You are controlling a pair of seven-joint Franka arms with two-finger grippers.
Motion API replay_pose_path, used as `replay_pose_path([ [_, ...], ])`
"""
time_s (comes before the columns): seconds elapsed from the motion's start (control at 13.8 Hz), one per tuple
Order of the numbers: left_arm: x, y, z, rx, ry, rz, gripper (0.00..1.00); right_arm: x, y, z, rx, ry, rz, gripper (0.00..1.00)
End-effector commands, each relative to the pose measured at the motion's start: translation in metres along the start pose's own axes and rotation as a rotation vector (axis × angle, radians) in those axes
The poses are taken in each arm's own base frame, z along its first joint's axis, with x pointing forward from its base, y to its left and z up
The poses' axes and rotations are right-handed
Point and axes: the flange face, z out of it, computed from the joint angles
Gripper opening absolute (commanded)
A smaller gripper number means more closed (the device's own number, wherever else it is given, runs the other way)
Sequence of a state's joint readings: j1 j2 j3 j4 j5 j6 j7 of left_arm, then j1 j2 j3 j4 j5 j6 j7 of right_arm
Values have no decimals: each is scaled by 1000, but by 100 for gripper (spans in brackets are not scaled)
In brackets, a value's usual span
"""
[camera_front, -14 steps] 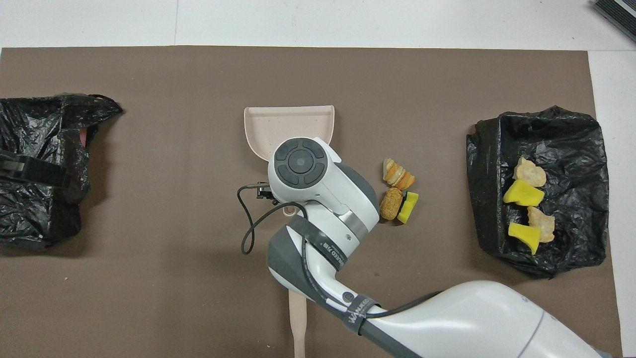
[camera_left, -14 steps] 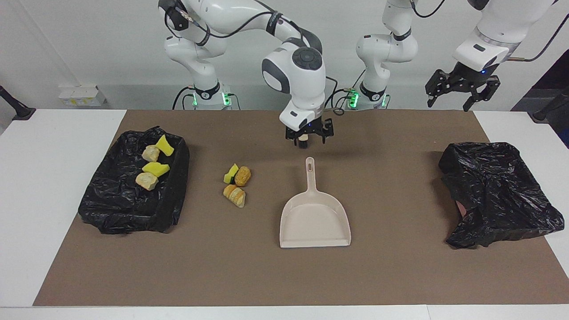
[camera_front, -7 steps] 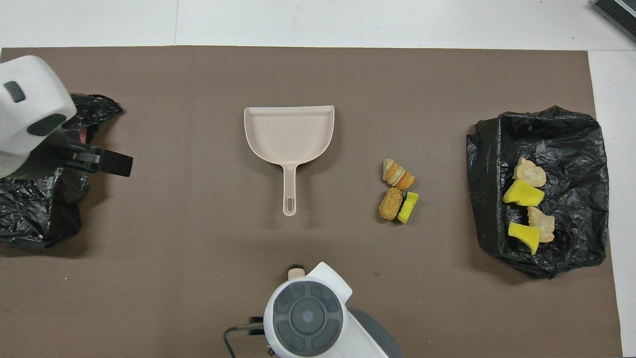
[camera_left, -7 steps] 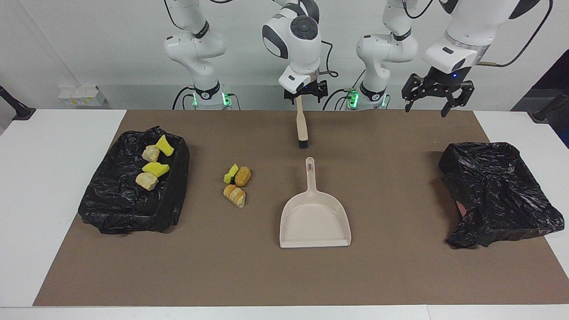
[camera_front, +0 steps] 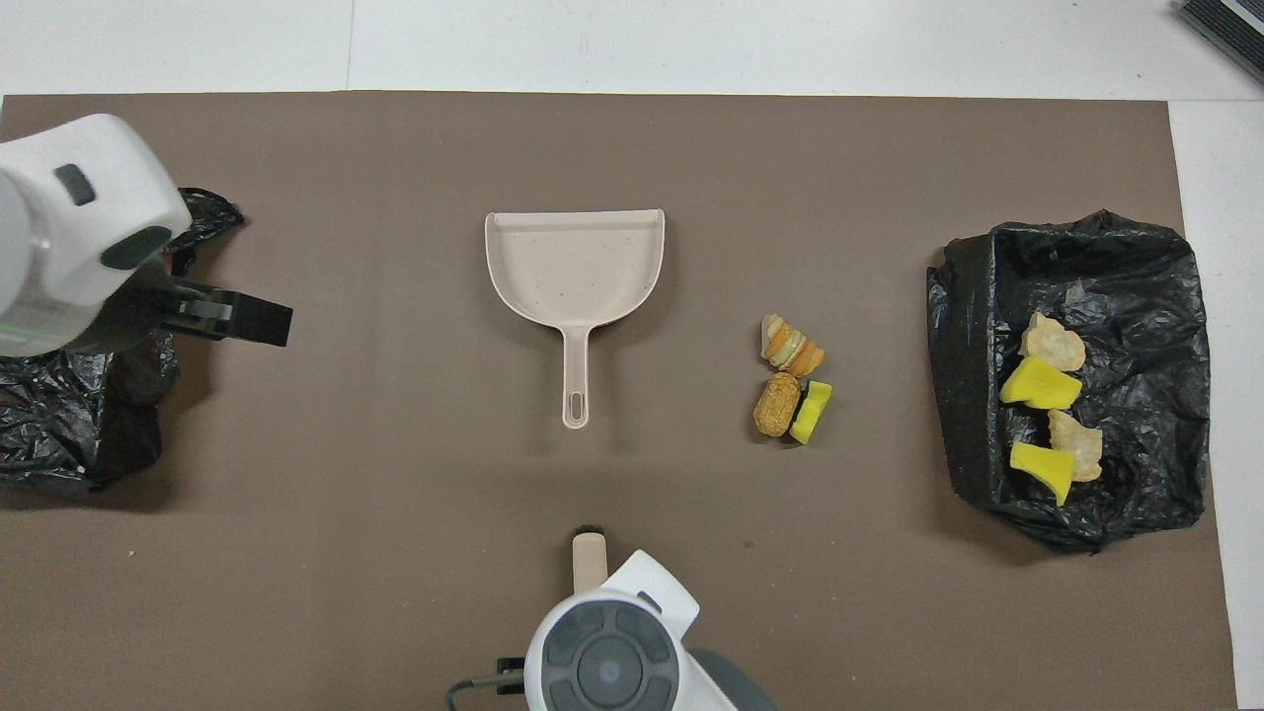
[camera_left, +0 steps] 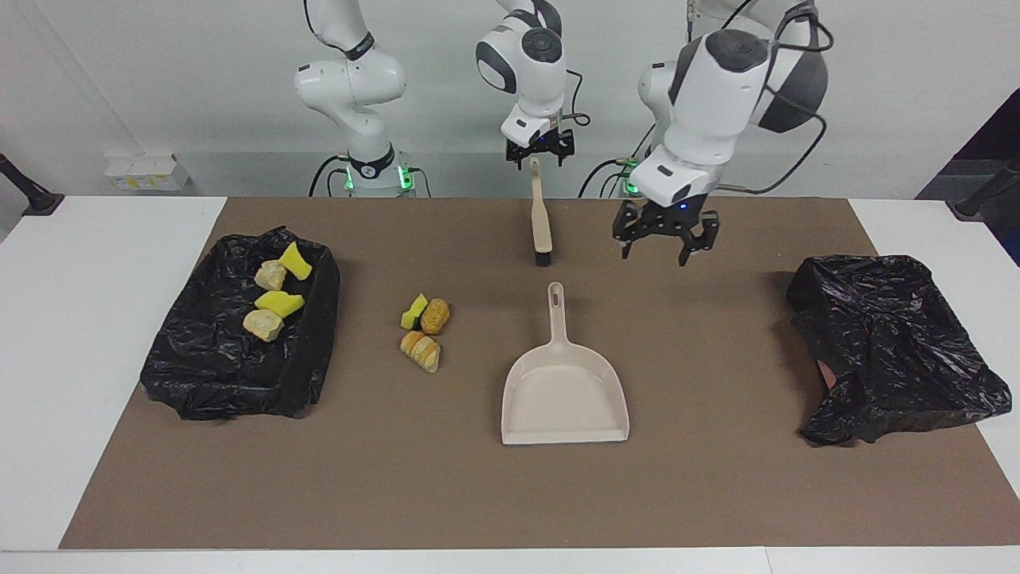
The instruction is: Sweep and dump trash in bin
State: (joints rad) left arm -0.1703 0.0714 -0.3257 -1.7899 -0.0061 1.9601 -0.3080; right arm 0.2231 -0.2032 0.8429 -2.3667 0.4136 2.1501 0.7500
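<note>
In the black-lined bin [camera_left: 239, 351] lie four trash bits [camera_left: 275, 299] (three remain on the mat [camera_left: 425, 331]); the right gripper [camera_left: 539, 157] is open near the beige brush [camera_left: 542, 219].

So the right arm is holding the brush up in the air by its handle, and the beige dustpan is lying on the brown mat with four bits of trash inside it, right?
Not quite. The beige plastic dustpan is empty, as the overhead view shows; three bits of trash lie on the brown mat beside it. The right gripper does not hold the beige brush up by its handle.
</note>
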Motion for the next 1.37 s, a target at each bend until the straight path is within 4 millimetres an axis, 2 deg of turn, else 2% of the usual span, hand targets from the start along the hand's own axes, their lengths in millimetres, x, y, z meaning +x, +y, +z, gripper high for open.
replay_pose_path([
  [0.0, -3, 30, 50, -15, -19, -27, 100, -10, 14, 24, 8, 36, -39, 100],
  [0.07, -5, 47, 70, -1, -19, -30, 100, -10, 13, 24, 10, 38, -43, 100],
  [0.14, -8, 59, 86, 14, -1, -39, 100, -10, 12, 29, 20, 46, -48, 100],
  [0.22, -9, 68, 102, 7, 3, -54, 100, -19, 12, 43, 12, 43, -64, 100],
  [0.29, -12, 78, 115, -3, 1, -55, 100, -21, 12, 45, 11, 41, -63, 100],
  [0.51, -9, 81, 138, -22, -1, -59, 100, -19, 9, 51, 29, 39, -69, 97],
  [0.58, -6, 81, 140, -31, 12, -61, 100, -21, 8, 53, 27, 35, -91, 48],
  [0.65, -5, 82, 142, -37, 18, -63, 100, -21, 8, 53, 27, 35, -100, 12],
  [0.72, -5, 82, 143, -38, 16, -67, 98, -22, 8, 54, 25, 35, -104, 0],
  [0.94, -2, 77, 150, -39, 10, -75, 86, -22, 7, 54, 21, 33, -109, 0],
  [1.08, -2, 75, 158, -37, 0, -78, 85, -21, 6, 53, 21, 27, -106, 0],
  [1.16, -2, 76, 159, -38, -2, -78, 80, -20, 5, 51, 23, 24, -98, 0],
  [1.23, -4, 80, 167, -37, -17, -74, 79, -19, 5, 50, 18, 20, -99, 0],
  [1.3, -2, 80, 168, -37, -18, -75, 78, -19, 3, 43, 6, 5, -100, 0],
])
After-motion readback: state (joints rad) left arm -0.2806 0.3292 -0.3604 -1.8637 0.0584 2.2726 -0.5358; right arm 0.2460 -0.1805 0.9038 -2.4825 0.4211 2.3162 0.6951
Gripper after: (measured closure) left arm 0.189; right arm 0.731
